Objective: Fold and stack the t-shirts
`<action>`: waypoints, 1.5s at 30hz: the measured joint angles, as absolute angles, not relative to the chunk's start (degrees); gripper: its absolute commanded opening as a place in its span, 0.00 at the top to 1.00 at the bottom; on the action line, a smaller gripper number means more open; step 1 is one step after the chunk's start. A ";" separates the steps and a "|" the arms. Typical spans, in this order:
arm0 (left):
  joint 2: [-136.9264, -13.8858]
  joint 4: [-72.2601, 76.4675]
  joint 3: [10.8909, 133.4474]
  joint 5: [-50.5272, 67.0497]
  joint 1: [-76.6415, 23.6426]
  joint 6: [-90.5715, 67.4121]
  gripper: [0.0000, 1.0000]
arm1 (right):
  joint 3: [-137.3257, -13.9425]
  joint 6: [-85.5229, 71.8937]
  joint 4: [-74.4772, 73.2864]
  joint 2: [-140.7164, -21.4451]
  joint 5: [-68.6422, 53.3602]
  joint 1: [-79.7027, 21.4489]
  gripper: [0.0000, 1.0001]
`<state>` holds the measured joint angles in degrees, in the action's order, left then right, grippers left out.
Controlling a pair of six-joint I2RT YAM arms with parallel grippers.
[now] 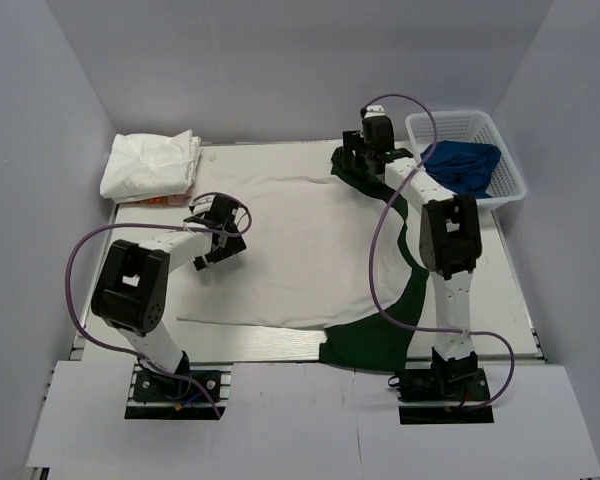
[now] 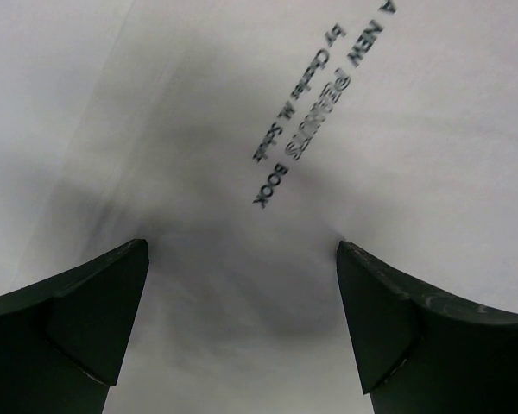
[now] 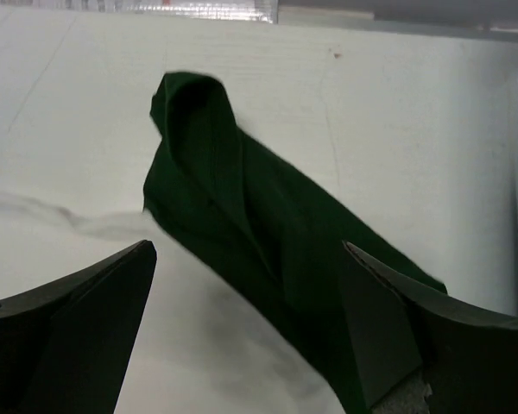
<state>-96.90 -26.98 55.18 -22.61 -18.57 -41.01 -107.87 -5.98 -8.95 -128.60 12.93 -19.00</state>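
A white t-shirt with dark green parts lies spread on the table. A green sleeve is at its far right and a green part at its near right. A folded white t-shirt bundle sits at the back left. My left gripper is open over the shirt's left side. In the left wrist view it hovers close above white cloth with black printed text. My right gripper is open at the far green sleeve. In the right wrist view the sleeve lies between its open fingers.
A white plastic basket holding blue cloth stands at the back right. Something orange peeks from under the folded bundle. Grey walls close in the table on three sides.
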 measured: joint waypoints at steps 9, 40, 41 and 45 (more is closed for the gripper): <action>-91.79 -28.51 52.31 -21.67 -18.55 -41.21 0.00 | -105.71 -5.45 -22.94 -124.07 8.75 -19.31 0.10; -96.90 -31.42 55.61 -22.72 -18.13 -44.93 0.00 | -130.91 -17.76 11.66 -152.29 11.90 -10.98 0.10; -96.82 -31.53 55.61 -22.96 -18.13 -44.93 0.00 | -130.91 -17.52 11.77 -151.65 11.68 -10.66 0.10; -95.85 -33.56 55.61 -24.10 -18.22 -44.18 0.00 | -128.22 -15.25 6.87 -145.12 7.75 -10.48 0.10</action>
